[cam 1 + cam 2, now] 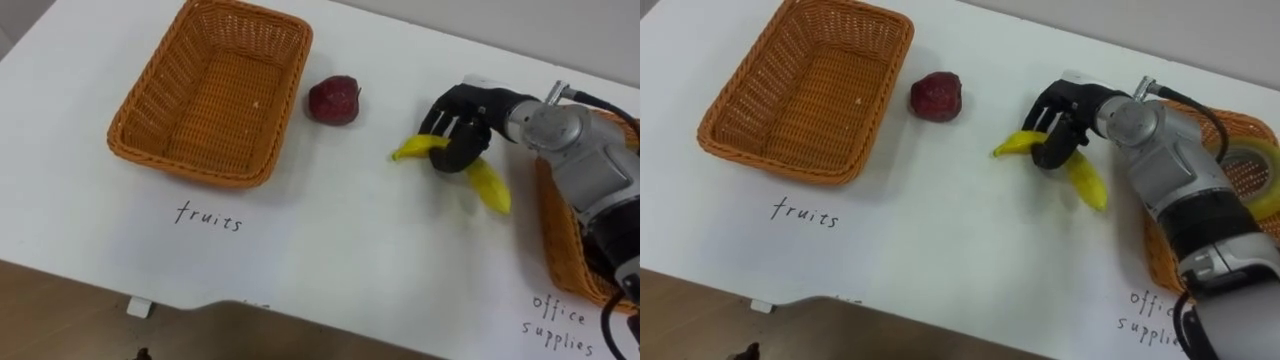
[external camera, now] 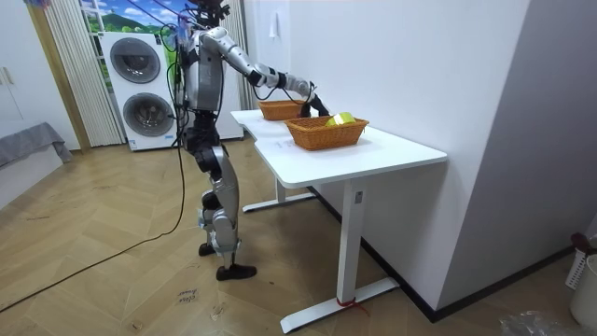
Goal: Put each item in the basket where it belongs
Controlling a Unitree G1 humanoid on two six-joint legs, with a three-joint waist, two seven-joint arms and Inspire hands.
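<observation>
On the white table (image 1: 350, 250) the right hand (image 1: 460, 125) reaches in from the right edge, its dark fingers curled round the middle of the banana (image 1: 488, 185), so that one yellow end sticks out to the left and the other to the right and nearer. Whether the banana rests on the tabletop or is just off it I cannot tell. It is between the apple (image 1: 333, 100) and the right basket (image 1: 555, 230), well apart from the left basket (image 1: 200, 172). The left basket stands empty toward the table's left end, with a handwritten label on the tabletop before it. The dark red apple lies on the table just beside that basket's far right corner. The right basket sits at the right edge, partly behind the forearm, with a tape roll (image 1: 1255, 165) inside. In the room view the robot stands upright at the table's side, right arm stretched out over the baskets.
</observation>
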